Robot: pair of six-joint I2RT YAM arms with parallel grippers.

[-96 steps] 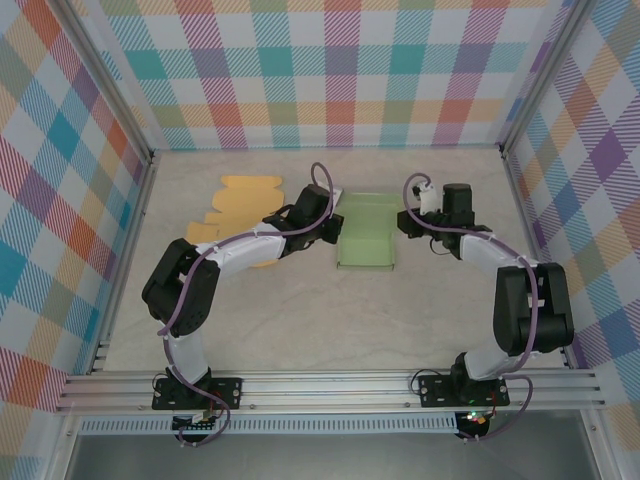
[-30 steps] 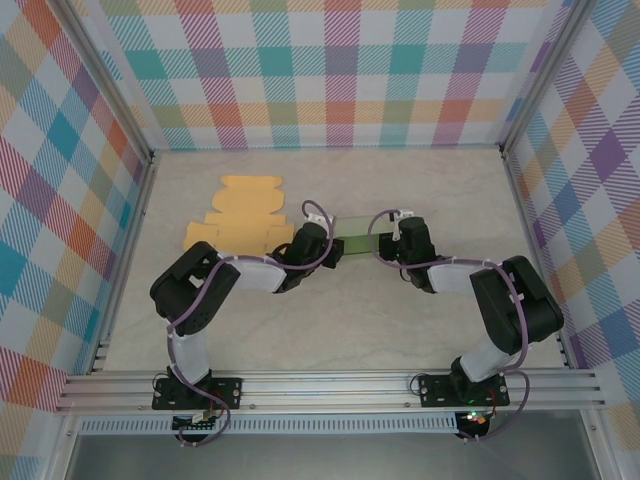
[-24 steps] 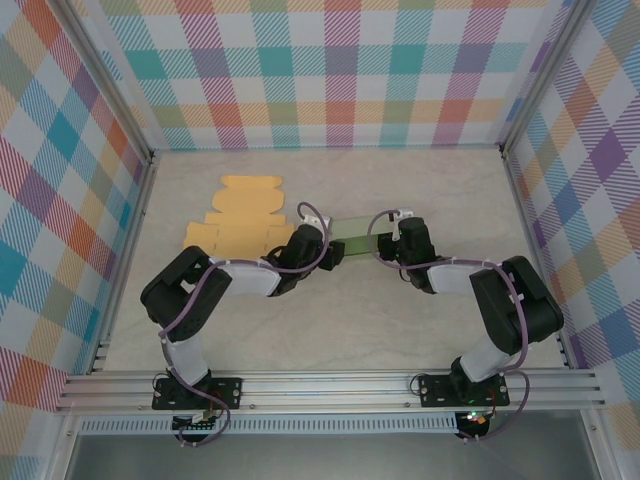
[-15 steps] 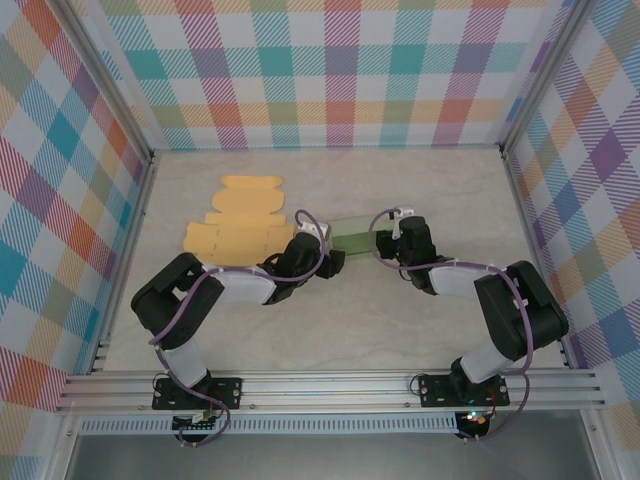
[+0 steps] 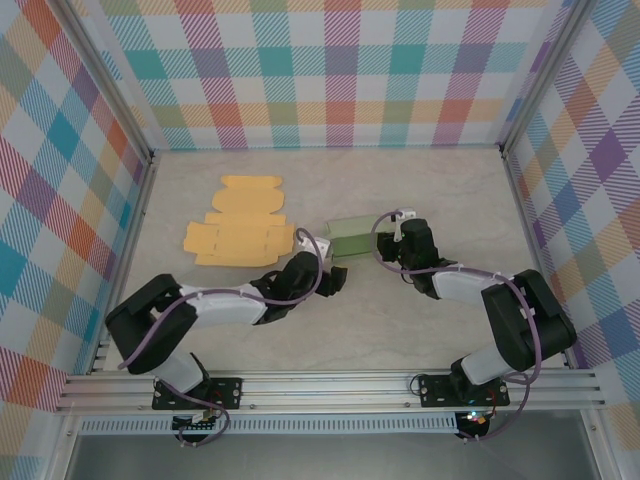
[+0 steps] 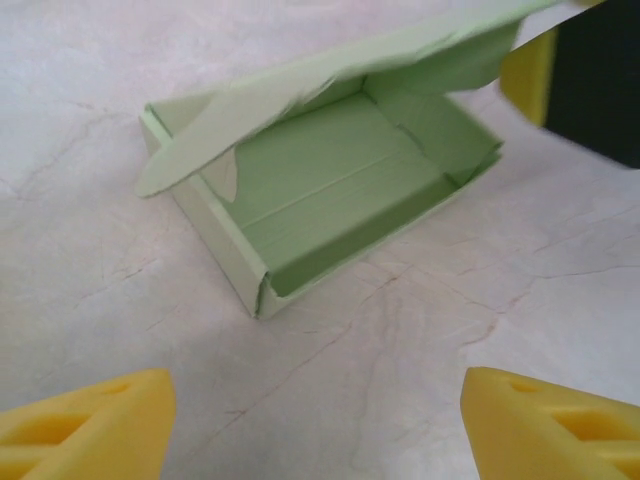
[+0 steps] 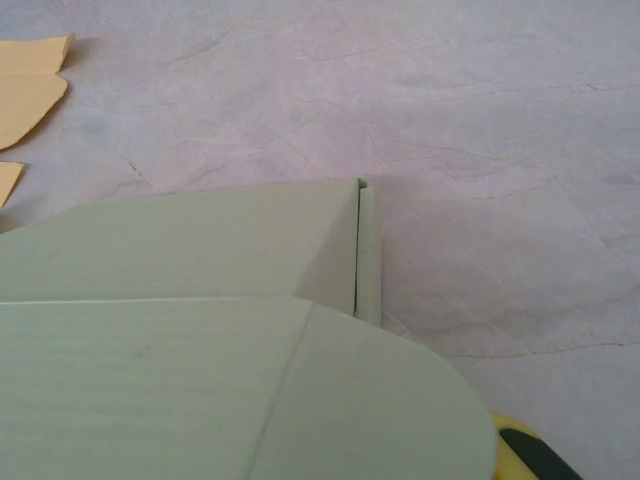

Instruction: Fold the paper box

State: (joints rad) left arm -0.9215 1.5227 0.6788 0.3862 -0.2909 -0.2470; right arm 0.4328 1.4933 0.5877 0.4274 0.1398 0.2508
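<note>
1. Two arms meet near the middle of the table [image 5: 400, 330], where the green paper box [image 5: 350, 238] stands, a little above the centre of the top view.
2. At the lower left of the box is the left gripper [image 5: 338, 278], near it but not touching. In its wrist view the yellow fingertips [image 6: 90, 420] are spread wide in the lower corners with only bare table between them, so it is released and carries nothing. I think it stands off to give the lid room.
3. Walls of the box are upright and the hollow inside faces the left wrist camera. The lid [image 6: 330, 70] slants over it, half closed, rising to the upper right.
4. At the right side of the box is the right gripper [image 5: 390, 245]. In its wrist view the rounded lid covers the lower frame and one yellow finger [image 7: 515, 450] shows beneath it. Whether it pinches the lid or only props it, I cannot tell.
5. What seems left is to press the lid down; thin paper may spring back.
6. Flat orange cut-outs [image 5: 240, 225] lie in the upper left, well apart.
</note>
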